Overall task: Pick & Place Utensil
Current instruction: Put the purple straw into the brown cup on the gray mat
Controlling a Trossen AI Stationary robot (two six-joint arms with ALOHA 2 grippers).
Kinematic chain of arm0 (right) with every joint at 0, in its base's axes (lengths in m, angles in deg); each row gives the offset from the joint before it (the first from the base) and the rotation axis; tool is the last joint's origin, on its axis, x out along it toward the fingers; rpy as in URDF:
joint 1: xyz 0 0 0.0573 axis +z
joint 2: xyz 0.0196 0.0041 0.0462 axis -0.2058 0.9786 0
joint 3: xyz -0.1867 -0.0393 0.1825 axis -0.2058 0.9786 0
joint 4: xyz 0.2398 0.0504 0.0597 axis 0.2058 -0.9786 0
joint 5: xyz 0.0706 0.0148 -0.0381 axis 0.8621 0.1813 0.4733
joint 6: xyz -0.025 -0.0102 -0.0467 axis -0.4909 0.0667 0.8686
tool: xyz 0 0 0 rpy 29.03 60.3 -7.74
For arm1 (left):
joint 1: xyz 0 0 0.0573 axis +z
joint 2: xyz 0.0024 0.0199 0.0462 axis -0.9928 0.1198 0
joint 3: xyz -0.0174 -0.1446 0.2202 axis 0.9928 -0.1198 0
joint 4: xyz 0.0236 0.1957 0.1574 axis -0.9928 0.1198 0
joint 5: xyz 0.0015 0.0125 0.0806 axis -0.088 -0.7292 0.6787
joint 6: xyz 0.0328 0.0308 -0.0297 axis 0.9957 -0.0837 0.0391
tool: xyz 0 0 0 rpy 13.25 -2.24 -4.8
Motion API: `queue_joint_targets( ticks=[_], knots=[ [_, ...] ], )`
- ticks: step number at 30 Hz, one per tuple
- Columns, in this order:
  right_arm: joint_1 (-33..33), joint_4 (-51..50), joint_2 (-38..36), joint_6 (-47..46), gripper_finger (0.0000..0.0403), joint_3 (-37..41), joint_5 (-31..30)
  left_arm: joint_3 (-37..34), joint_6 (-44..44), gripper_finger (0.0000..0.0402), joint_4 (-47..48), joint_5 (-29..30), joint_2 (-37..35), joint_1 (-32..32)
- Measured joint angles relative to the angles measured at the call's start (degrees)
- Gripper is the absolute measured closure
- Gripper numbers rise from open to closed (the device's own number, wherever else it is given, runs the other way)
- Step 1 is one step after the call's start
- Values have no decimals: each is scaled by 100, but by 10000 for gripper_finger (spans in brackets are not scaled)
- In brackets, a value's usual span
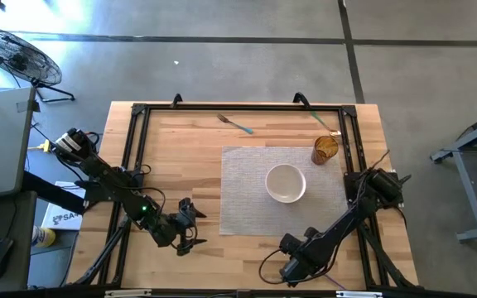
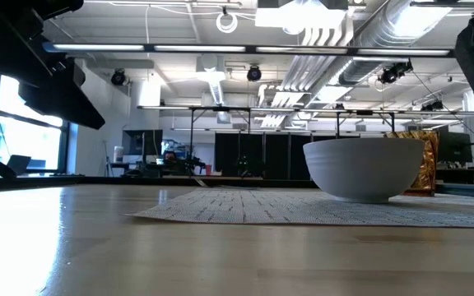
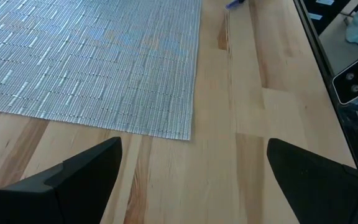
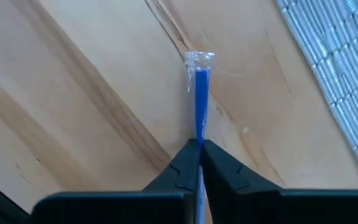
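On the pale wooden table (image 1: 180,165) a grey woven placemat (image 1: 247,190) lies right of centre, and on it, toward three o'clock, stands a white round bowl (image 1: 286,183); on the mat near its far right corner at about one o'clock stands an amber glass cup (image 1: 325,150), and near the far edge at twelve o'clock lies a metal fork with a teal handle (image 1: 235,124), well apart from both arms; the right gripper (image 4: 199,149) is down at the near edge of the table at about five o'clock, just off the mat's near corner, its two dark fingers pressed together on a thin blue-handled utensil with a clear plastic tip (image 4: 199,93); in the right wrist view the blue shaft runs straight out from between the fingertips over the wood, the clear tip pointing away from the gripper, with the edge of the mat showing at the side; whether the utensil is touching the table or lifted off it cannot be told; the left gripper (image 3: 194,168) waits at about seven o'clock, just beside the mat's near left corner, its fingers spread wide over bare wood and holding nothing.
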Motion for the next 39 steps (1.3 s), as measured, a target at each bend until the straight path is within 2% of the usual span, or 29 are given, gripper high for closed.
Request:
queue_joint_targets(
  ticks=[8,14,17,23,27,34,39],
  knots=[
    [-212,22,-208,523,395,26,-365,0,0,5,0,-2,0,0],
    [-494,-12,-919,1275,400,20,-1121,0,-2,5,-1,-2,1,0],
    [-636,-12,-1451,1761,401,17,-1873,0,-2,5,0,-3,0,0],
    [-908,-163,-2640,2813,402,11,-4030,0,-2,5,-1,-2,1,0],
    [-1102,-345,-3413,3349,401,11,-5160,0,0,5,-1,-2,0,0],
    [-1550,-385,-4521,4352,401,11,-6013,0,-1,5,0,-2,0,0],
    [-1891,-457,-5101,4514,401,414,-7195,0,-2,5,-1,-2,0,0]
  ],
)
